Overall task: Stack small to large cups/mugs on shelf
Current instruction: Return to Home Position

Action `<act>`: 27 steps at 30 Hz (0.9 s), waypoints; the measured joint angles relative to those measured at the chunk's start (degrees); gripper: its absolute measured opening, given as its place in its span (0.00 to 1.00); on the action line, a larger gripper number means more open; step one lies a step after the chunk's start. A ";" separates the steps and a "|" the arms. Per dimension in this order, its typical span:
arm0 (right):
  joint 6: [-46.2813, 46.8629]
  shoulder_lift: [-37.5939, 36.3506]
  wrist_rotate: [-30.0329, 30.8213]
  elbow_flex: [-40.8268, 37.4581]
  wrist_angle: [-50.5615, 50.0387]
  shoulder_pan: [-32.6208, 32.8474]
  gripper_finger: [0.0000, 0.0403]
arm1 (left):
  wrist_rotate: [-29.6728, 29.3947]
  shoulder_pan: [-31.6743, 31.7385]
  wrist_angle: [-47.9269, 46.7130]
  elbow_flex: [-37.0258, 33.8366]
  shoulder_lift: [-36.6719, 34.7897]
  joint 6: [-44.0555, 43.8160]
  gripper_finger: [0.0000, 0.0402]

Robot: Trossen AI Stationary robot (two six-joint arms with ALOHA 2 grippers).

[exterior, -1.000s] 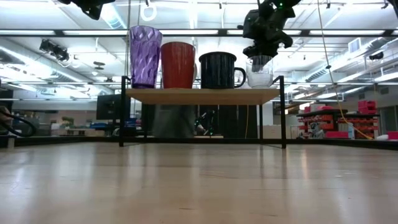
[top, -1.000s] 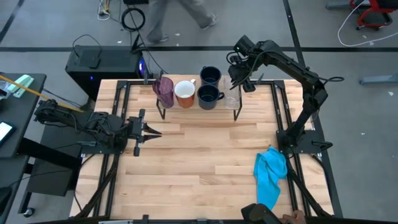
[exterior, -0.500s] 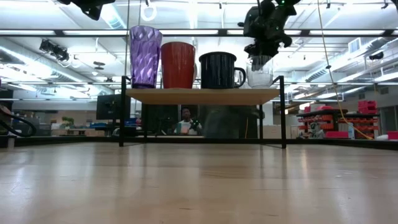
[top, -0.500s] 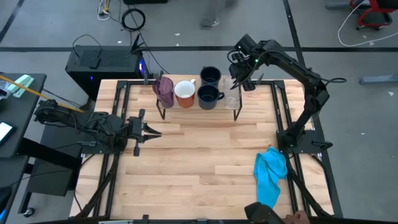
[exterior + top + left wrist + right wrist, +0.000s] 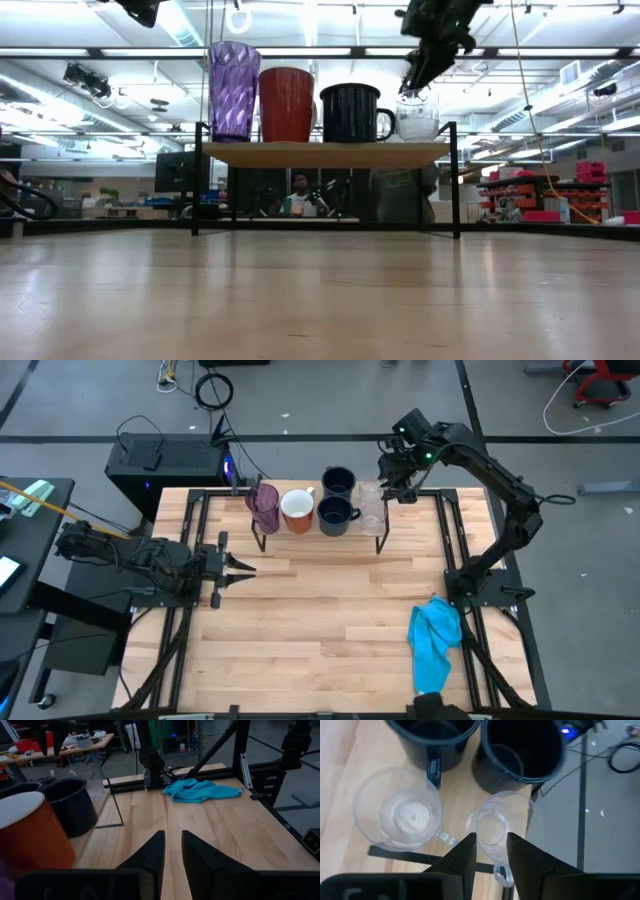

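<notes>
Nearest you lies the blue cloth (image 5: 436, 640); the left gripper (image 5: 248, 568) waits at the table's left side, fingers a little apart, empty; beyond, the shelf (image 5: 320, 154) carries all six: purple tumbler (image 5: 233, 90), orange mug (image 5: 286, 103), navy mugs (image 5: 334, 514), clear glasses (image 5: 400, 812) at its right end; the right gripper (image 5: 413, 78) hangs above the farther glass (image 5: 492, 826), fingers apart, gripping nothing; I judge you have only that arm left to park.

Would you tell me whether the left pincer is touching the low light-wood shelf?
Apart. The high view shows wooden tabletop between the left pincer and the low light-wood shelf.
</notes>
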 joint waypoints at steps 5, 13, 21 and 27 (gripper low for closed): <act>10.21 -3.78 -1.09 0.02 0.79 0.00 0.27 | -0.02 0.00 -0.98 0.00 -1.08 0.31 0.16; 18.96 -11.46 -12.85 -6.59 7.81 0.00 0.15 | -0.05 0.00 -4.76 -0.04 -1.08 -2.66 0.13; 27.06 -26.57 -16.26 -25.91 25.00 0.25 0.02 | -0.64 0.00 -7.29 -0.07 -1.08 -7.18 0.13; 32.33 -37.43 -17.04 -38.60 34.50 0.87 0.05 | -5.41 0.00 -3.83 -2.61 -1.11 -7.21 0.13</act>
